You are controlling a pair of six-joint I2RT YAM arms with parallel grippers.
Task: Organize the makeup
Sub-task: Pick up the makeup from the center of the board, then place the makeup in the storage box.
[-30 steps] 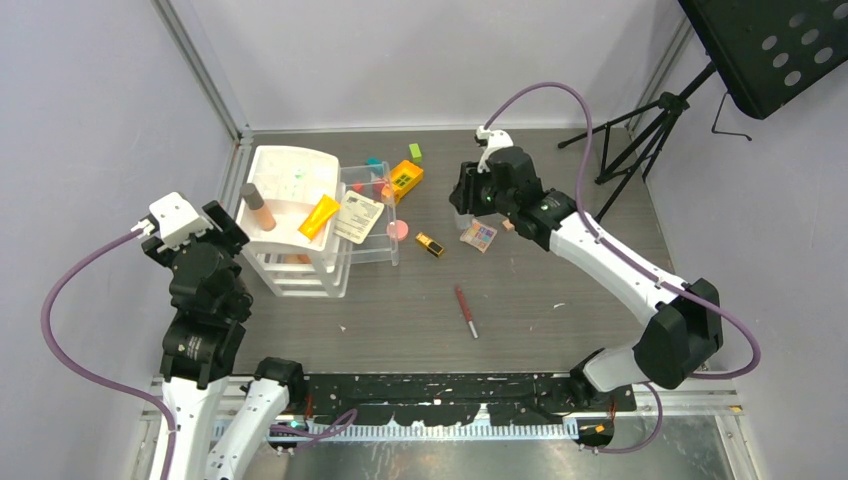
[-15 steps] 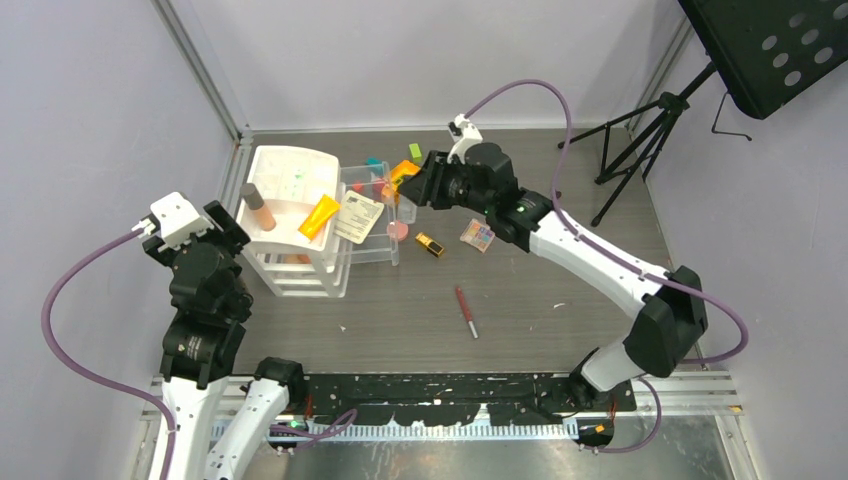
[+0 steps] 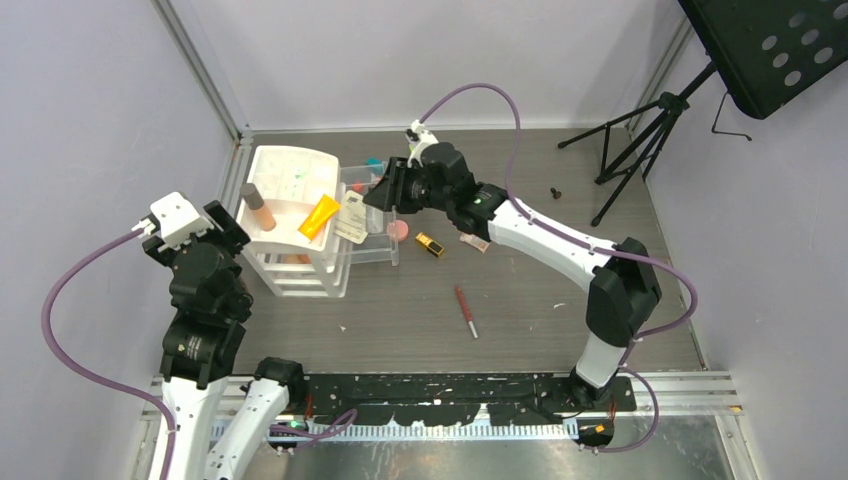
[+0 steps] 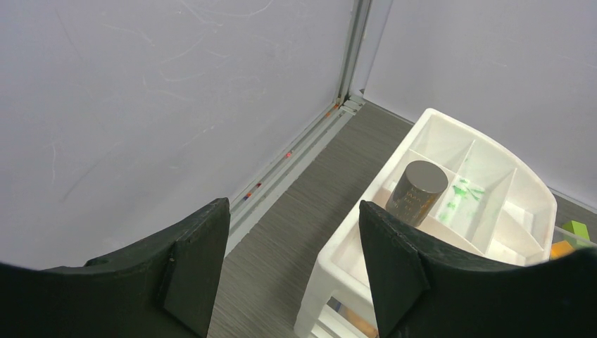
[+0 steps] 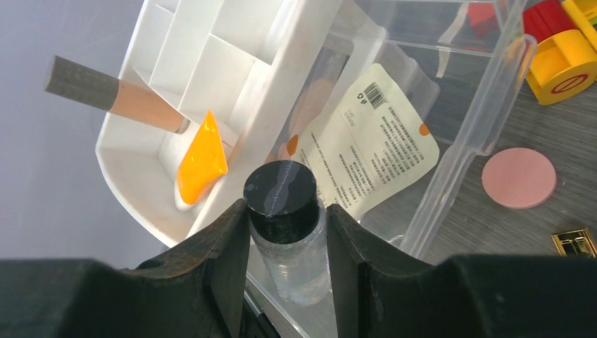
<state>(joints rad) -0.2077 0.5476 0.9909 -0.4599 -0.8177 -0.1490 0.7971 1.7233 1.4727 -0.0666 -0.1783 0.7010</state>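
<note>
Overhead, the right gripper [image 3: 381, 192] reaches across to the far left of the table, its two fingers [image 5: 229, 232] closed on a small clear bottle with a black cap [image 5: 281, 193], held upright with the cap toward the wrist camera. The bottle hangs above the clear plastic box [image 3: 372, 250] just to the right of the white divided tray; whether it touches either one cannot be told. In the tray an orange tube [image 5: 200, 158] lies slanted in a right-hand compartment, and a beige tube with a grey cap [image 5: 105, 95] leans in a compartment on the left. A printed sachet with a barcode [image 5: 366, 141] lies in the clear box beside the bottle. Right of the box, on the dark table [image 3: 540, 300], a round pink compact [image 3: 398, 229] lies flat, with a gold-black lipstick [image 3: 430, 244] near it and an eyeshadow palette [image 3: 474, 241] mostly hidden under the right arm. A red pencil [image 3: 466, 311] lies alone, nearer the arm bases. A yellow-and-red toy brick [image 5: 563, 56] sits beyond the box's far side. The left gripper [image 4: 292, 211] hangs at the left of the tray, its jaws spread wide with nothing between them, looking down on the beige tube's cap.
</note>
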